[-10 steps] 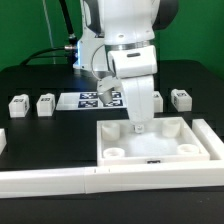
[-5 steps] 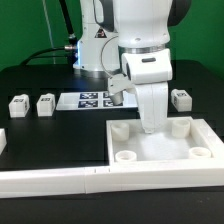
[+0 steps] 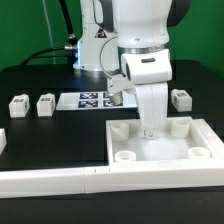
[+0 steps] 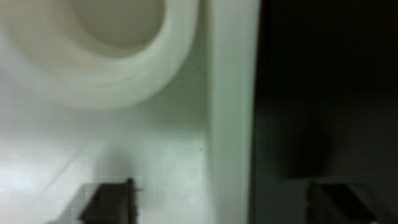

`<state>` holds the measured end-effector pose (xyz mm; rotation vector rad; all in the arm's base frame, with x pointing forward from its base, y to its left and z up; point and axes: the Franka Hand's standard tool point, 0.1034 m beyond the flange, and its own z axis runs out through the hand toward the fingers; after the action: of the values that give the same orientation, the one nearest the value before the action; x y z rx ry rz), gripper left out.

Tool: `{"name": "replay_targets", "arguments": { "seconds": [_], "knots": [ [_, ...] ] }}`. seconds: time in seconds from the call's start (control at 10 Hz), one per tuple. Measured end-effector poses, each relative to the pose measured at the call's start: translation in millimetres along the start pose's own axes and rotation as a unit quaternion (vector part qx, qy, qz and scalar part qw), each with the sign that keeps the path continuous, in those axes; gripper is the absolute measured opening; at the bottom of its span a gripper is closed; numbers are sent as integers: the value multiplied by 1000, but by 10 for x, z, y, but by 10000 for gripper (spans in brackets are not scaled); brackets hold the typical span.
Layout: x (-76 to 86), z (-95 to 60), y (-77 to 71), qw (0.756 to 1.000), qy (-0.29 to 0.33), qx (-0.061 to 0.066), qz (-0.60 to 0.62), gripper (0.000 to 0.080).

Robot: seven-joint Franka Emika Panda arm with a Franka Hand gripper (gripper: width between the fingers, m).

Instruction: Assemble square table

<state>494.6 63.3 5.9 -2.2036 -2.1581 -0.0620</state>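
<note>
Note that your gripper (image 3: 150, 129) hangs with its fingers (image 4: 107, 201) apart, straddling the far rim of the square tabletop (image 3: 162, 152).

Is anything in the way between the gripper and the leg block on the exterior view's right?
Nothing visible. The gripper is at the far rim of the table top; the leg block stands off to the side.

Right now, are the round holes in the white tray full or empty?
Empty. The tray lies flat, and nothing stands in its four round holes; the little blocks sit apart on the table.
</note>
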Motion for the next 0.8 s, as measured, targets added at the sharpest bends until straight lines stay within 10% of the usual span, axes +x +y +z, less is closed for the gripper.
{"name": "replay_targets", "arguments": {
  "seconds": [0.8],
  "knots": [
    [6,-14,-3,1000,0,-1,9,649]
  ]
}}
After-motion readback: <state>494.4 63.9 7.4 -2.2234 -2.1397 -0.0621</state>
